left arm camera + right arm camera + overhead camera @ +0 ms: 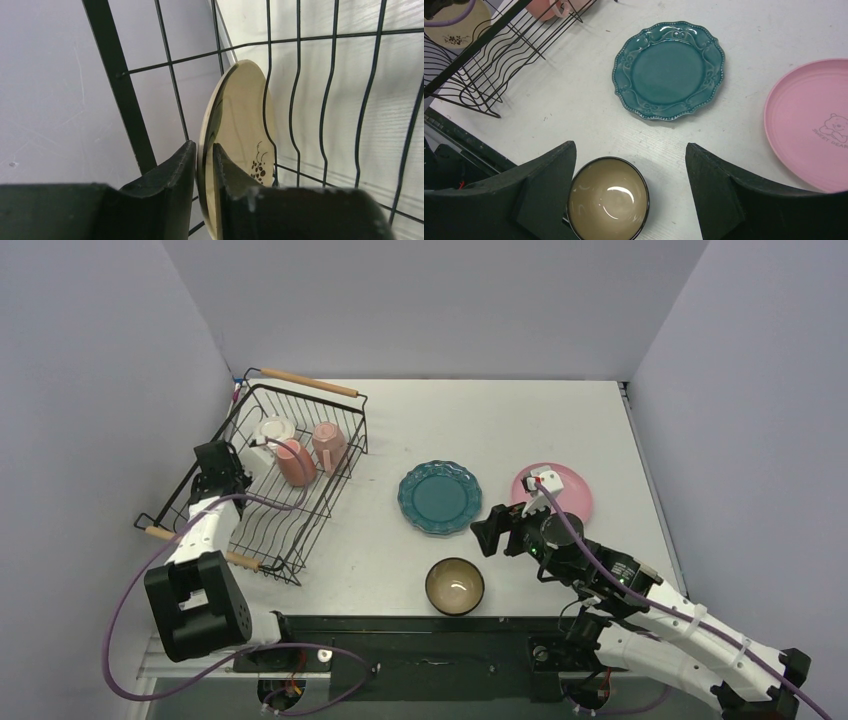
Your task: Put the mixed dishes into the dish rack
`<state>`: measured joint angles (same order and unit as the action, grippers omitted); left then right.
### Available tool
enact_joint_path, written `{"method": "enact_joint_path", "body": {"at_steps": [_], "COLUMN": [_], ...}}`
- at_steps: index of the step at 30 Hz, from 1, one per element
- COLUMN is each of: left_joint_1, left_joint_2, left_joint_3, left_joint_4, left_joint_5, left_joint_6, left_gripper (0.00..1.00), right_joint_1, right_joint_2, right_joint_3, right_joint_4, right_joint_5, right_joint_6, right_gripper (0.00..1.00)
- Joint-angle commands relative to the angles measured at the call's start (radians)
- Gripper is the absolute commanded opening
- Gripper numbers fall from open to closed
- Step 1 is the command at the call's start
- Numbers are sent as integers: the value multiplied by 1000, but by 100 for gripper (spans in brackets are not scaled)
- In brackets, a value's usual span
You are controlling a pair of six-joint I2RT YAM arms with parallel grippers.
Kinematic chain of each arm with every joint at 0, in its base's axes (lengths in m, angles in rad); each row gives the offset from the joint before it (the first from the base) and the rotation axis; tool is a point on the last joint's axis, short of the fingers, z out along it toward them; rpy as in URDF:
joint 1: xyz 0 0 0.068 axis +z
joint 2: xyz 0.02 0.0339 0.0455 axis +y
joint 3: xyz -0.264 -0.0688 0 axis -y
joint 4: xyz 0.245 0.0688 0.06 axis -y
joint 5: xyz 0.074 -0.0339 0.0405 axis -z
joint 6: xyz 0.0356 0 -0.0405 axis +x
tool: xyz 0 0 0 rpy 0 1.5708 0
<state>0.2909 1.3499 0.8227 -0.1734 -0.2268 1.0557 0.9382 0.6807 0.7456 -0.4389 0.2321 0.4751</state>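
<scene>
Left gripper [204,150] pinching cream plate [240,125] upright — dish rack [117,75] wires behind, right gripper [630,147] wide near dark bowl [607,197]

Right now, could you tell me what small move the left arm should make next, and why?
Probably open the left gripper, so the cream plate is released in the dish rack. The gripper is shut on the plate's rim, the plate stands on edge inside the rack, and its lower edge is hidden, so I cannot tell whether it is seated.
</scene>
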Motion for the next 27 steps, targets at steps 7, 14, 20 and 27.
{"method": "enact_joint_path", "body": {"at_steps": [7, 14, 20, 27], "left_joint_1": [13, 15, 27, 64], "left_joint_2": [5, -33, -64, -73], "left_joint_3": [25, 27, -4, -27], "left_joint_4": [109, 157, 257, 357], "left_joint_5": [-17, -31, -125, -258], "left_joint_6": [-38, -82, -58, -43], "left_gripper": [58, 71, 74, 70], "right_joint_1": [-15, -15, -15, -13], "right_joint_2": [13, 22, 22, 14], "right_joint_3": [25, 30, 31, 26], "right_joint_4": [19, 18, 19, 19], "right_joint_5": [5, -1, -4, -8], "right_joint_6": [-12, -12, -13, -12], "right_gripper": [75, 75, 75, 75]}}
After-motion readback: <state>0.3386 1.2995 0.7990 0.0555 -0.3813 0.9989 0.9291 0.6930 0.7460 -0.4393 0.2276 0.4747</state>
